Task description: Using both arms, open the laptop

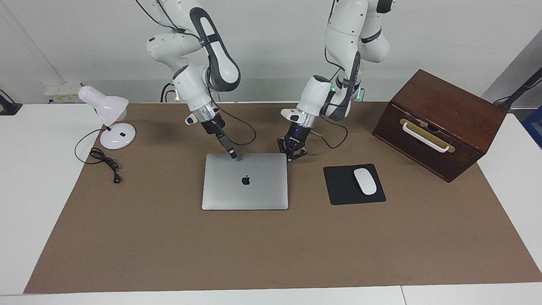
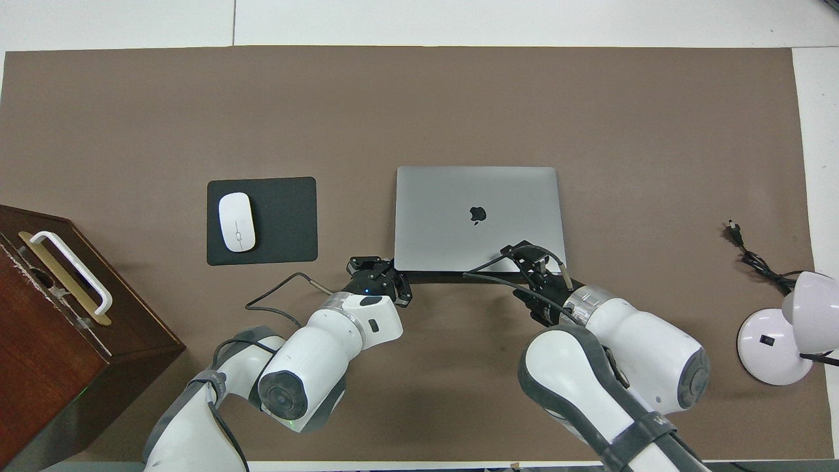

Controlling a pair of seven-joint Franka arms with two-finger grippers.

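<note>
left claw [image 1: 291, 157] sits pinched tight at the laptop's [image 1: 244, 181] corner nearest the robots on the left arm's side, fingertips together and gripping nothing that we can see; from the overhead view it [image 2: 387, 267] lies right at that corner. we cannot tell whether it touches the edge or only stands just beside it.

right claw [image 1: 234, 156] comes down slantwise onto the laptop's lid, its tip on the strip of lid nearest the robots, toward the right arm's side. from above it [image 2: 534, 257] covers that same strip. we cannot tell whether its fingers are apart or together.

we see the laptop [image 2: 478, 218] lying partly open near the middle of the brown mat [image 1: 271, 250] that covers the worktop [image 1: 25, 178], dark apple logo up.

taking the laptop as our mark: a black mouse pad [image 1: 343, 192] lies beside it toward the left arm's end, with a white mouse [image 1: 365, 181] on the pad. a dark wooden box [image 1: 440, 123] with a white handle [image 1: 424, 137] stands further toward that end, nearer to the robots than the laptop. toward the right arm's end stands a white desk lamp [image 1: 111, 120], also nearer to the robots, its black cord [image 1: 103, 160] trailing loose on the mat.
</note>
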